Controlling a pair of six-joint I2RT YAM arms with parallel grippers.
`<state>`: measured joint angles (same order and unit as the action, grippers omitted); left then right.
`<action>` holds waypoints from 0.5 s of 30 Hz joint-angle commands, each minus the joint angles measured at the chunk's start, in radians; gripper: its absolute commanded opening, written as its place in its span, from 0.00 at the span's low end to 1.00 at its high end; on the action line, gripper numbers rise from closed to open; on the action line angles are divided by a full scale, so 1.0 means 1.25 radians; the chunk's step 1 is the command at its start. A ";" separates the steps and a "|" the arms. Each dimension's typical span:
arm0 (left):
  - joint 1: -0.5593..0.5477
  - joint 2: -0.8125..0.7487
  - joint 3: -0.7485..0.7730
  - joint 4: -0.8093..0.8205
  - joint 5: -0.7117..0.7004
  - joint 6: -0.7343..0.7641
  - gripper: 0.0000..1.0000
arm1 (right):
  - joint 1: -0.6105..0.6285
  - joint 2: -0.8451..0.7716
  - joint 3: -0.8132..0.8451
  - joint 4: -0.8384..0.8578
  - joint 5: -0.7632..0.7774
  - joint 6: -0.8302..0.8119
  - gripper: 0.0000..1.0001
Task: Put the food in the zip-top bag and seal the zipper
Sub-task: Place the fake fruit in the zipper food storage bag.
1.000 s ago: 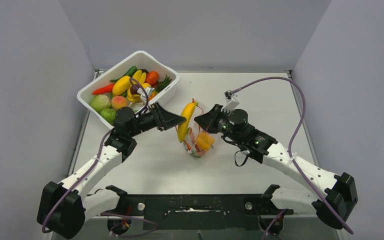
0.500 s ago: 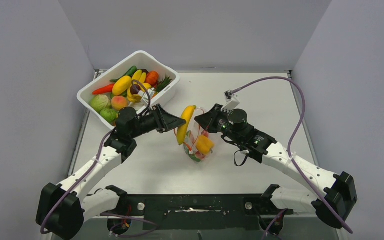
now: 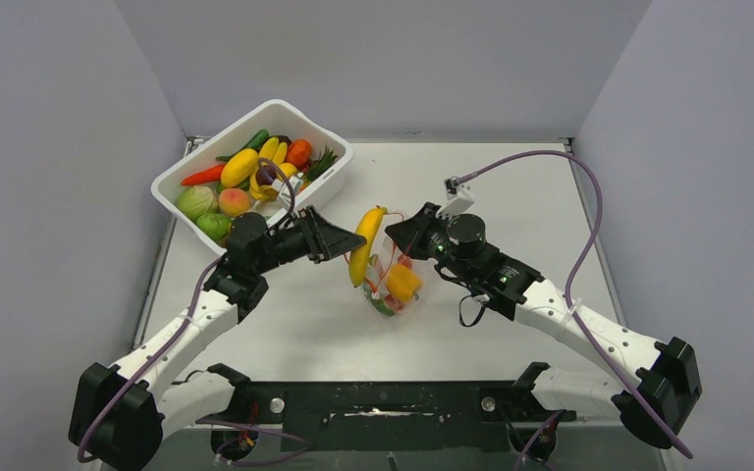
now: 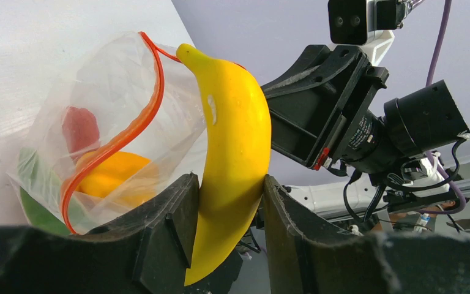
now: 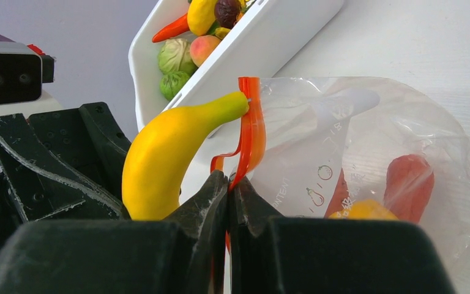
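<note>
My left gripper (image 3: 351, 243) is shut on a yellow banana (image 4: 235, 141), gripped near its lower end between both pads. The banana's upper tip touches the red zipper (image 4: 141, 116) at the open mouth of the clear zip-top bag (image 3: 393, 289). My right gripper (image 5: 228, 180) is shut on the zipper strip (image 5: 251, 128) and holds that side of the bag (image 5: 355, 141) up. Inside the bag lie an orange-yellow piece (image 4: 110, 174), a red piece (image 4: 79, 128) and a green piece (image 4: 33, 211). The banana (image 5: 165, 153) sits just left of the right jaws.
A white tub (image 3: 329, 182) with more toy food (image 3: 241, 167) stands at the back left, just behind my left gripper. The right arm's purple cable (image 3: 589, 226) loops over the right of the table. Grey walls close in on three sides.
The left gripper with the banana has barely moved. The bag and the pieces in it have swung a little. The right gripper has hardly moved.
</note>
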<state>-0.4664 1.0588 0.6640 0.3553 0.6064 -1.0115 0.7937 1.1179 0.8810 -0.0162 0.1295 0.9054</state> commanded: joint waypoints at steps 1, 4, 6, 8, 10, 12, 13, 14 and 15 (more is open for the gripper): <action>-0.006 -0.022 0.012 0.055 0.019 -0.006 0.18 | 0.004 -0.031 0.008 0.059 0.051 0.002 0.00; -0.007 -0.020 0.013 0.058 0.025 -0.009 0.18 | 0.005 -0.045 -0.004 0.061 0.075 0.007 0.00; -0.008 -0.016 0.015 0.059 0.035 -0.010 0.18 | 0.004 -0.053 -0.009 0.063 0.083 0.007 0.00; -0.009 -0.014 0.013 0.060 0.036 -0.009 0.18 | 0.005 -0.055 -0.009 0.062 0.086 0.007 0.00; -0.011 -0.009 0.007 0.066 0.032 -0.010 0.18 | 0.004 -0.055 -0.009 0.064 0.085 0.007 0.00; -0.010 0.004 0.004 0.077 0.037 -0.014 0.18 | 0.004 -0.052 -0.009 0.067 0.081 0.007 0.00; -0.012 0.011 0.004 0.084 0.040 -0.017 0.18 | 0.004 -0.052 -0.009 0.070 0.073 0.006 0.00; -0.012 0.018 0.004 0.090 0.042 -0.020 0.18 | 0.004 -0.049 -0.009 0.075 0.064 0.003 0.00; -0.012 0.024 0.004 0.094 0.043 -0.020 0.18 | 0.004 -0.047 -0.008 0.080 0.055 0.000 0.00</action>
<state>-0.4767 1.0672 0.6605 0.3714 0.6350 -1.0222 0.7937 1.0779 0.8669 -0.0128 0.1989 0.9089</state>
